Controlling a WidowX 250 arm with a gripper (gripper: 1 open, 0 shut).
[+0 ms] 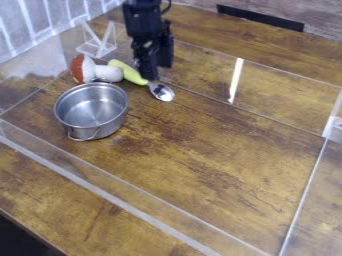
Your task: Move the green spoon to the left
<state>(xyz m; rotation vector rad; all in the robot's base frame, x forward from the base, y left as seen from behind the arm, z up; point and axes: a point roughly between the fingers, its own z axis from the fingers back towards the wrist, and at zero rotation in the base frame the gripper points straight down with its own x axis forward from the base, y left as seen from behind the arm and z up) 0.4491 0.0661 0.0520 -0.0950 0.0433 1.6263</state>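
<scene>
The green spoon (138,75) lies flat on the wooden table (214,140), its yellow-green handle pointing back-left and its silver bowl toward the front-right. My black gripper (154,65) hangs just above the handle and is not touching it. Its fingers stand apart and open, with nothing between them.
A round steel pot (91,108) stands in front-left of the spoon. A red-and-white mushroom-like object (84,67) sits next to the handle's left end, with a white frame-like thing (96,42) behind it. Low clear plastic walls (237,82) ring the work area.
</scene>
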